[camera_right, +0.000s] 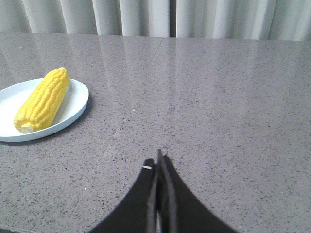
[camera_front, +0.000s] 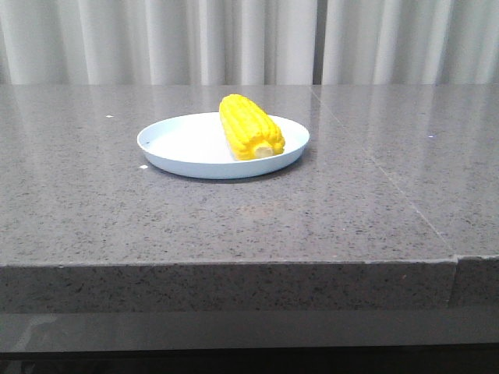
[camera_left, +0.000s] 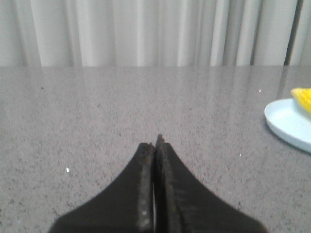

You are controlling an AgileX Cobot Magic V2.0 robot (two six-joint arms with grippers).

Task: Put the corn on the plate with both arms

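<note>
table (camera_front: 234,226): grey speckled stone | curtain (camera_front: 156,39): pale, pleated, behind

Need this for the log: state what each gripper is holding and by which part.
Nothing is held. The left gripper and right gripper are both shut and empty; the corn lies on the plate.

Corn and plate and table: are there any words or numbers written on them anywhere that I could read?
No, there is no writing to read in any of the views.
The corn cob: only rows of yellow kernels, no sticker or label.
The plate: plain pale blue, no marks or brand.
The tabletop: grey speckled stone, with only a few tiny white flecks, not letters.
The curtain behind: plain folds, nothing printed.
</note>
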